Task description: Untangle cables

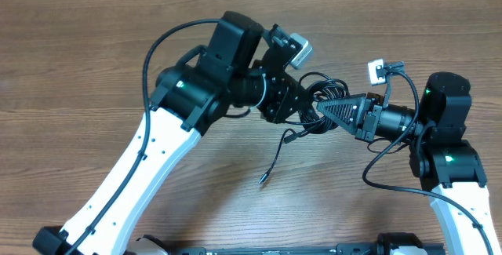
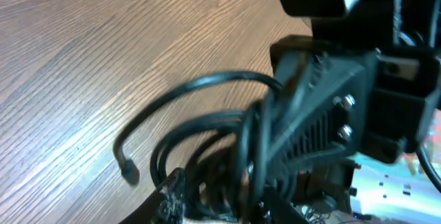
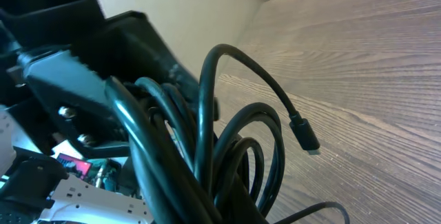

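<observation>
The cables (image 1: 326, 93) are a clump of thin black loops held above the table between my two grippers. One loose cord hangs down to a plug end (image 1: 263, 180) above the wood. My left gripper (image 1: 301, 106) is closing on the clump from the left; in the left wrist view the loops (image 2: 207, 120) run between its fingers (image 2: 220, 209). My right gripper (image 1: 320, 111) is shut on the clump from the right; in the right wrist view the loops (image 3: 234, 134) hide its fingertips (image 3: 227, 207). A plug end (image 3: 304, 134) sticks out of a loop.
The wooden table (image 1: 94, 51) stretches all around. The two gripper heads are almost touching at the middle. The right gripper's body (image 2: 313, 117) fills the left wrist view's right side; the left gripper's body (image 3: 76, 86) fills the right wrist view's left side.
</observation>
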Robot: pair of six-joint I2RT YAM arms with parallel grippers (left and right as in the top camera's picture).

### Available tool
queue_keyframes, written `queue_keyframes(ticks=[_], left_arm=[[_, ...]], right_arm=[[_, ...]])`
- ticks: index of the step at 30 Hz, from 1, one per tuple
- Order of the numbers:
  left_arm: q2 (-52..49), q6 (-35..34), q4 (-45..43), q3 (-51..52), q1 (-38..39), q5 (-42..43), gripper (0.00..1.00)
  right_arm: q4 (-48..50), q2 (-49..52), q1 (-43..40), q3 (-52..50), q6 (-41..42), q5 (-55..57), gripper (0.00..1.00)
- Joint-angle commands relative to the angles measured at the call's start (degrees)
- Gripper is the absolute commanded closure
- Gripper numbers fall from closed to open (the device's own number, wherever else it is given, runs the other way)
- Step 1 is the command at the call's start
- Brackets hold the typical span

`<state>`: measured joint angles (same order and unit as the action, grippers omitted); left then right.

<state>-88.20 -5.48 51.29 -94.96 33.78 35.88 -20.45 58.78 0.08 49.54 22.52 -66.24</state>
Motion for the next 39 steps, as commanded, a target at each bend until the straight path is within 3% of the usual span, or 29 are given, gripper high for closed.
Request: queue_keyframes(ticks=[1,4,6,8,22,30,39], left_arm=[[-0.63,-0.57,-1.11,-1.09,0.96,1.40,0.70],[-0.63,-0.57,-1.66,-1.09,1.14,1.38,0.72],[-0.63,-0.57,-1.88,-1.09,1.14,1.18,0.80],[-0.63,-0.57,-2.01,-1.09,1.14,1.20,0.96],[-0.63,-0.57,-0.74,-1.09,1.14,1.70,0.96],[-0.61,-0.55,-0.76,-1.09,1.07,10.27,0.96],[-0.61,-0.57,-0.74,-1.11,-0.04,14.47,0.96]], right_arm=[[0.66,-0.26,-0.13,0.04,0.20,-1.60,0.96],[0.72,-0.26,-0.13,0.04,0.20,-1.57,0.96],[0.70,-0.26,-0.13,0.04,0.17,-1.40,0.96],[0.70,-0.26,-0.13,0.04,0.17,-1.40,0.96],[0.55,-0.26,-0.13,0.04,-1.53,4.26,0.96],[-4.24,-0.26,-0.13,0.04,-5.99,17.22,0.96],[-6.75,-0.26,-0.13,0.02,-8.07,21.59,0.96]])
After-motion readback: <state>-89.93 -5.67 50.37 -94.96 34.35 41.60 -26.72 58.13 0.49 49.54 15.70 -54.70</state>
